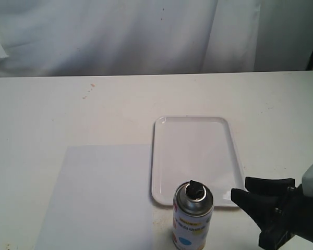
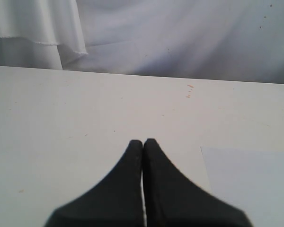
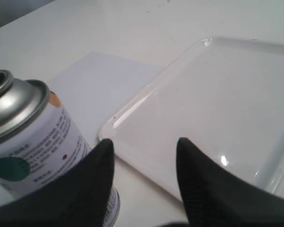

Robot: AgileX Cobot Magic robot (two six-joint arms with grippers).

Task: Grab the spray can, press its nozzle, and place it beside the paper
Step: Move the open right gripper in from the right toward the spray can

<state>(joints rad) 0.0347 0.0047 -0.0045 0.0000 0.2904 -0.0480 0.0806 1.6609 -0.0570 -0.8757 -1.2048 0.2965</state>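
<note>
Low at the right of the exterior view, the right gripper (image 1: 240, 188) hangs with its jaws spread and nothing between them. In the right wrist view one black finger (image 3: 92, 179) sits just beside the spray can (image 1: 193, 219), with no clear sign of contact. The can stands upright on the table (image 1: 68, 104), its black nozzle (image 1: 194, 187) at the centre of the silver top. It is just off the right edge of the paper (image 1: 99, 192) and close against the near rim of the white tray (image 1: 195, 119); whether it touches that rim I cannot tell. The left gripper (image 2: 143, 142) is clenched, its tips pressed together over bare tabletop, with a corner of the paper near it — and beyond, pale cloth (image 1: 120, 36) hangs behind the table
</note>
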